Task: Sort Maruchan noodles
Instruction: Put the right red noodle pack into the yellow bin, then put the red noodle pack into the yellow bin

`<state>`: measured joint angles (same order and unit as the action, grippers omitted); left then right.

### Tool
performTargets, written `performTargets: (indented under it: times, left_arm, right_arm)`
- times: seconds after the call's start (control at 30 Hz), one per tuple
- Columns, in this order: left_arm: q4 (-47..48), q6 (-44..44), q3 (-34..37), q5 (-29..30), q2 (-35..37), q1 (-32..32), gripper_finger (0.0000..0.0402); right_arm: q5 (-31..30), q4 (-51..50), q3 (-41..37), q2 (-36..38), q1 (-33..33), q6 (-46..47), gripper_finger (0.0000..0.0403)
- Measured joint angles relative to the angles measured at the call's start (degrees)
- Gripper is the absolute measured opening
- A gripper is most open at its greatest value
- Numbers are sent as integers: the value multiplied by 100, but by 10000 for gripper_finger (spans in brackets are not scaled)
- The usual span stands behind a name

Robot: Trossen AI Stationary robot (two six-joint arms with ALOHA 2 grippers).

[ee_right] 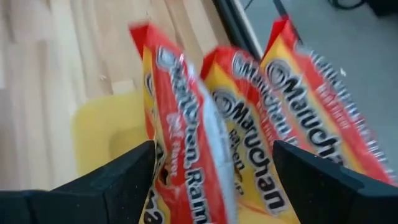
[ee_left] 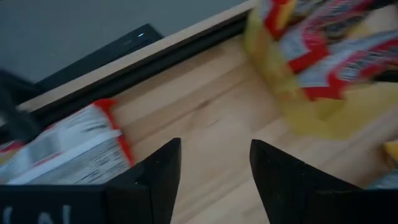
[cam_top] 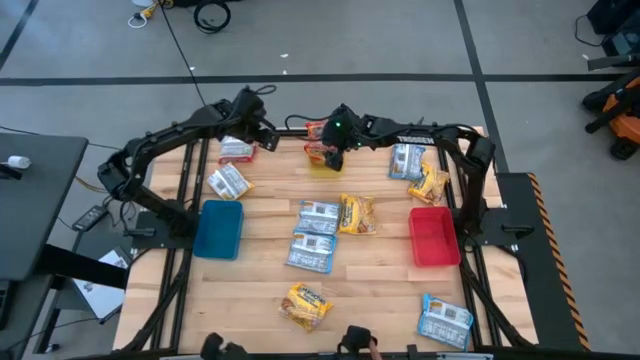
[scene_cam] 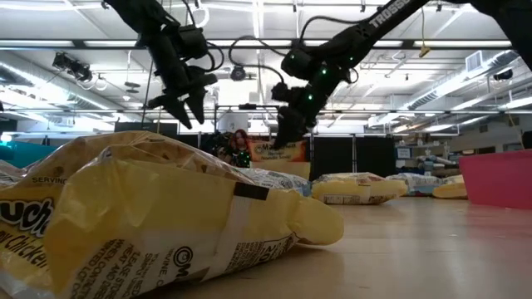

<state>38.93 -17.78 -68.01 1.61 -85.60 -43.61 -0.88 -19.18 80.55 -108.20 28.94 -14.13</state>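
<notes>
Three red-and-white Maruchan packets (ee_right: 249, 124) stand on edge in a yellow bin (cam_top: 320, 157) at the table's far middle. My right gripper (cam_top: 336, 152) hangs open just above them, its fingers (ee_right: 134, 174) wide apart on either side of the nearest packet (ee_right: 180, 149). My left gripper (cam_top: 252, 125) is open and empty above the far left of the table, beside another red-and-white packet (cam_top: 237, 150) that lies flat. That packet also shows in the left wrist view (ee_left: 68, 146). In the low view both grippers hang clear of the table, the left one (scene_cam: 187, 108) and the right one (scene_cam: 287, 124).
A blue bin (cam_top: 218, 228) stands at left and a red bin (cam_top: 433, 236) at right. Loose packets lie about: red-and-white (cam_top: 229, 181), blue-and-white (cam_top: 318, 215) (cam_top: 310, 253) (cam_top: 407, 160) (cam_top: 445, 320), and yellow-orange (cam_top: 357, 213) (cam_top: 428, 183) (cam_top: 307, 305).
</notes>
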Motion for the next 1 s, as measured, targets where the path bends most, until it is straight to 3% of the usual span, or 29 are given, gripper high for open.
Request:
performTargets:
  times: [0.17, 0.27, 0.53, 0.73, 1.0]
  left_arm:
    - [593, -74, 0, 455, -97, -222, 235]
    - [880, 585, 0, 963, -215, -155, 248]
    - [1104, 2465, 2, 1148, -559, -21, 242]
    - [1475, 3647, 2, 1583, -1064, -31, 241]
    - [1519, 3799, 4, 2127, -1679, -31, 241]
  right_arm:
    - [3, -18, 0, 448, -157, -121, 325]
    - [-161, -3, 2, 771, -278, -149, 319]
    - [-557, -4, 2, 1465, -532, -144, 313]
    - [-401, -402, 4, 1698, -730, -118, 313]
    - [-358, -1061, 2, 1625, -1058, -109, 312]
